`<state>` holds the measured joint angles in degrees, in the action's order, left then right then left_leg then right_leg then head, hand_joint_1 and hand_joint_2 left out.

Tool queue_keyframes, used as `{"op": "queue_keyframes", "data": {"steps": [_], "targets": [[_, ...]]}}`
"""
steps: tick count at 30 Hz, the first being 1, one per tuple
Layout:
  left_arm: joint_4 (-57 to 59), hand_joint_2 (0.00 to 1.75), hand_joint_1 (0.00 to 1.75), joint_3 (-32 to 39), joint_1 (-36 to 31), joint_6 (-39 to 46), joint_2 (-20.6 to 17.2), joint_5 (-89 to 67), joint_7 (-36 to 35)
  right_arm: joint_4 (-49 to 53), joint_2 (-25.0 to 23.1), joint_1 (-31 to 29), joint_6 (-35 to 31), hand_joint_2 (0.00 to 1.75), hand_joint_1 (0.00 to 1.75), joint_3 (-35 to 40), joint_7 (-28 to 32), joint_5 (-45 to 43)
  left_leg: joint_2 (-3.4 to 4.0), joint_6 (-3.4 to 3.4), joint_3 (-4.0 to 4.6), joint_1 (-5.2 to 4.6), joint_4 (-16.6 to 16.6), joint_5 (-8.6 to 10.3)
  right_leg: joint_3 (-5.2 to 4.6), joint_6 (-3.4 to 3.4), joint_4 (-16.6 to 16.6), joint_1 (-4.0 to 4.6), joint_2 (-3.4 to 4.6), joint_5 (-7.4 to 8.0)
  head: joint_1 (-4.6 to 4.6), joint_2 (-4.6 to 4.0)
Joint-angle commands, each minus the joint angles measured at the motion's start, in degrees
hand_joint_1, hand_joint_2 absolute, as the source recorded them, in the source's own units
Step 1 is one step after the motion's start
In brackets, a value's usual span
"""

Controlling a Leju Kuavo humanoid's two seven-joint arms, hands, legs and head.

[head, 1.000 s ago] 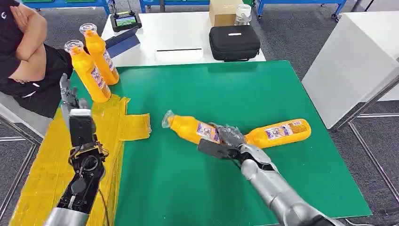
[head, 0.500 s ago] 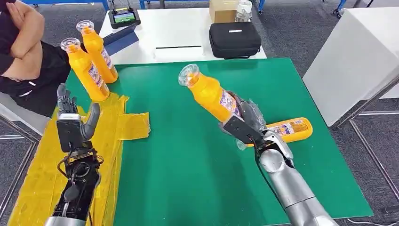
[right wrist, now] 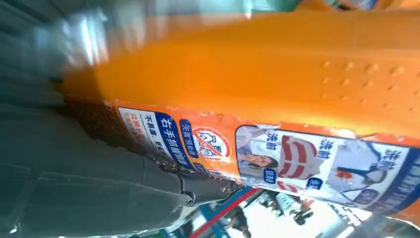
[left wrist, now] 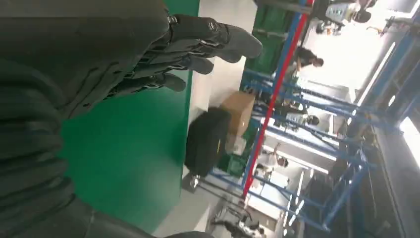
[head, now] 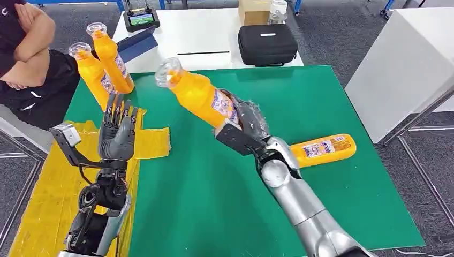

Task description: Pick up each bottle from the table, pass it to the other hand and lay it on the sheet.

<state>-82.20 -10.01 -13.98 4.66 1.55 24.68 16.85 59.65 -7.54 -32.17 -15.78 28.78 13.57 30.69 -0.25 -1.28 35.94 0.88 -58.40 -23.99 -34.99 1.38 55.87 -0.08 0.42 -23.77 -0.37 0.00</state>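
Since a second ago the right hand (head: 243, 126) has lifted its orange bottle (head: 198, 96) off the green mat and swung it toward the left hand (head: 116, 131), which has shifted sideways with fingers spread, empty. Handover is underway; next, the left hand must close around the bottle's body.
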Motion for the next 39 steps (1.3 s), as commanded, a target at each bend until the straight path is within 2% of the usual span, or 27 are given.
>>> {"op": "queue_keyframes", "data": {"steps": [1,3,4,6,9,17,18,19,21,22,25,26,27,30,33,34,39], "targets": [[2.0,1.75,0.00,-2.2,-2.3,-2.4,0.0,3.8,-1.6,-8.6,-2.7,-6.3,0.4,1.75,1.75,5.1,-0.6,0.7,0.04,-0.01,-0.18,-0.07,0.0,-0.04,0.16,0.01,0.0,-0.06,-0.01,-0.05,0.00,0.00],[3.1,1.75,0.00,-2.4,-3.1,-4.6,0.4,6.8,-2.1,-11.8,-4.6,-8.8,1.1,1.75,1.75,7.2,-2.1,2.1,0.12,0.00,-0.08,-0.06,0.0,-0.03,0.05,0.01,0.1,-0.06,0.08,-0.02,0.02,0.00],[3.2,1.75,0.00,-2.3,-3.3,-4.8,0.6,7.4,-1.9,-12.8,-5.1,-9.4,1.7,1.75,1.75,7.6,-2.5,2.1,0.18,0.01,-0.37,-0.14,0.0,-0.13,0.30,0.00,0.1,-0.12,0.08,-0.13,0.02,0.00],[3.6,1.75,0.00,-2.4,-3.8,-5.0,0.6,7.6,-1.8,-17.0,-6.9,-11.1,3.1,1.75,1.75,9.5,-3.5,2.9,0.16,0.01,-0.01,-0.07,0.0,-0.03,0.00,-0.01,0.1,-0.07,0.12,-0.01,0.02,0.00],[3.7,1.75,0.00,-2.2,-3.8,-5.0,0.5,7.6,-1.7,-19.8,-8.3,-11.2,3.2,1.75,1.75,11.2,-3.6,3.5,0.13,0.03,-0.11,-0.06,0.0,-0.03,0.07,-0.03,0.0,-0.05,0.09,-0.01,0.02,0.00],[3.6,1.75,0.00,-2.1,-3.6,-5.1,0.5,7.6,-1.6,-20.2,-8.3,-11.3,3.0,1.75,1.75,11.6,-3.7,3.7,0.01,0.01,-0.30,-0.09,0.0,-0.09,0.25,0.00,0.1,-0.08,-0.07,-0.14,0.02,0.00],[3.6,1.75,0.00,-2.1,-3.6,-5.1,0.5,7.6,-1.6,-20.2,-8.3,-11.3,3.0,1.75,1.75,11.6,-3.7,3.7,-0.01,0.01,-0.08,-0.05,0.0,-0.01,0.05,0.00,0.1,-0.04,-0.06,-0.05,0.02,0.00],[3.6,1.75,0.00,-2.1,-3.6,-5.1,0.5,7.6,-1.6,-20.2,-8.3,-11.3,3.0,1.75,1.75,11.6,-3.7,3.7,-0.03,0.02,-0.38,-0.11,0.0,-0.09,0.35,-0.01,0.1,-0.09,-0.13,-0.17,0.02,0.00],[3.5,1.75,0.00,-2.0,-3.5,-5.1,0.5,7.5,-1.6,-20.3,-8.4,-11.3,3.3,1.75,1.75,11.6,-3.7,3.5,-0.01,0.01,-0.06,-0.06,0.0,-0.01,0.04,0.00,0.1,-0.05,-0.05,-0.05,0.02,0.00],[3.5,1.75,0.00,-2.0,-3.5,-4.9,0.5,7.2,-1.2,-20.4,-8.5,-11.5,3.6,1.75,1.75,12.0,-3.7,3.7,-0.02,0.02,-0.16,-0.07,0.0,-0.03,0.15,-0.01,0.1,-0.06,-0.08,-0.08,0.04,0.00],[3.1,1.75,0.00,-1.9,-3.8,-2.5,0.8,3.0,0.9,-21.3,-9.5,-12.1,5.0,1.75,1.75,14.5,-6.9,5.5,0.03,0.04,-0.21,-0.09,0.0,-0.07,0.17,-0.03,0.1,-0.07,-0.05,-0.12,0.04,0.00],[2.6,1.75,0.00,-2.1,-3.8,-1.7,0.9,1.3,1.4,-22.5,-10.0,-12.7,7.2,1.75,1.75,16.3,-9.5,7.0,0.02,0.03,-0.01,-0.06,0.0,-0.01,-0.02,-0.02,0.1,-0.05,-0.02,-0.04,0.02,0.00],[2.4,1.75,0.00,-2.4,-3.8,-0.8,1.1,-0.3,1.8,-23.5,-10.6,-13.2,9.0,1.75,1.75,17.6,-11.3,8.0,0.06,0.05,-0.18,-0.08,0.0,-0.08,0.13,-0.03,0.1,-0.06,-0.01,-0.11,0.02,0.00],[2.0,1.75,0.00,-3.2,-3.8,2.0,2.1,-4.3,3.2,-24.9,-12.3,-13.7,10.0,1.75,1.75,20.0,-13.4,10.4,0.02,0.03,-0.01,-0.04,0.0,-0.01,-0.02,-0.02,0.1,-0.04,-0.03,-0.04,0.02,0.00],[2.3,1.75,0.00,-4.3,-4.3,4.2,3.0,-7.0,2.9,-22.7,-12.5,-14.0,12.1,1.75,1.75,26.2,-17.8,12.1,-0.03,0.03,-0.13,-0.06,0.0,-0.08,0.07,-0.02,0.2,-0.05,-0.09,-0.14,0.00,0.00],[2.3,1.75,0.00,-4.7,-4.4,4.8,3.3,-7.7,2.5,-21.7,-12.5,-14.1,12.6,1.75,1.75,28.8,-19.8,11.8,-0.08,0.03,-0.24,-0.09,0.0,-0.12,0.18,-0.02,0.2,-0.08,-0.17,-0.21,0.02,0.00],[2.2,1.75,0.00,-7.4,-4.0,3.7,4.9,-6.1,0.2,-21.3,-12.5,-14.6,12.8,1.75,1.75,33.2,-22.1,8.3,-0.09,0.01,-0.09,-0.05,0.0,-0.04,0.07,0.00,0.1,-0.04,-0.16,-0.11,0.02,0.00]]}}
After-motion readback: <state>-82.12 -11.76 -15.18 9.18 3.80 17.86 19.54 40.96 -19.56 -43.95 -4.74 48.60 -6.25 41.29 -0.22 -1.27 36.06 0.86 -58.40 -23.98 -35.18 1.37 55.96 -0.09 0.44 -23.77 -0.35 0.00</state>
